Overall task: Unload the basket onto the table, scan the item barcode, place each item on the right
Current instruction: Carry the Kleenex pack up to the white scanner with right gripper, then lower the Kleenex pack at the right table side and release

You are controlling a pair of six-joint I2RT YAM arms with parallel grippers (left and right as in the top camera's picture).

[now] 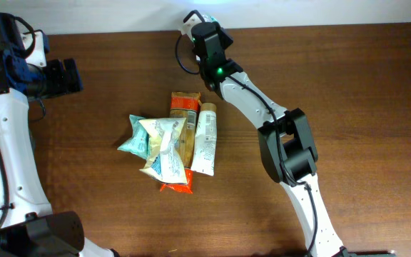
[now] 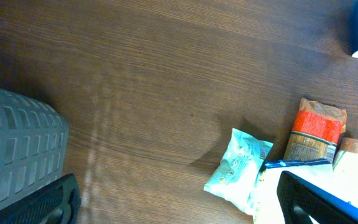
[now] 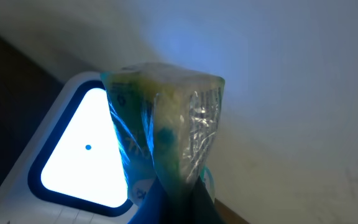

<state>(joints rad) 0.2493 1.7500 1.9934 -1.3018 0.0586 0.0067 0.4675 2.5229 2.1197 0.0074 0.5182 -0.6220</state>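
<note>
Now, packet at the scanner.
Far left, the left hand hangs wide open over the dark wooden counter; a heap of snack pouches lies mid-counter; the right hand pinches a crinkly yellow-green plastic packet just in front of the glowing white scanner.

Left gripper spread wide, right gripper clamped

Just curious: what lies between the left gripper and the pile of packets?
Only bare table separates the left gripper from the packets in the overhead view.
</note>
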